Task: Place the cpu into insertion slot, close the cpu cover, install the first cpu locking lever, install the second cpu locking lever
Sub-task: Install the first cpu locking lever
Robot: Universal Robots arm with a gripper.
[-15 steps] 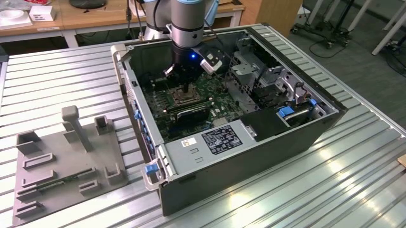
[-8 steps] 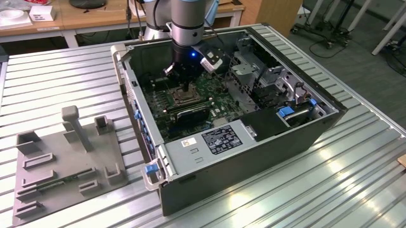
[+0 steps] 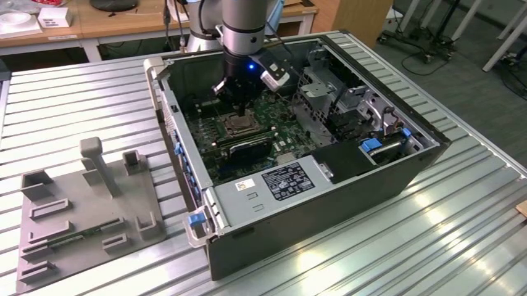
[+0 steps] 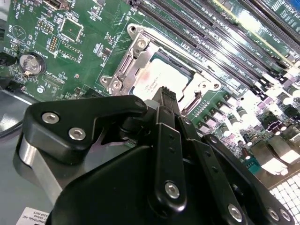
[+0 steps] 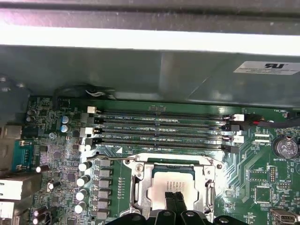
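Right, we're over the insertion slot (image 3: 229,129), just up and left of centre in the exterior view, inside the open computer case (image 3: 395,166). The cpu (image 5: 171,180) lies flat in it, and the cpu cover (image 5: 209,183) looks lowered around it, so we judge placing done and the cover step in hand. The gripper (image 5: 176,197) has its tips drawn together, clasping nothing, right at the cpu's face. Any next move calls for a gentle, straight path. Its own body hides the slot's near edge. Whether anything is latched, or whether the tips truly touch, we can't tell.
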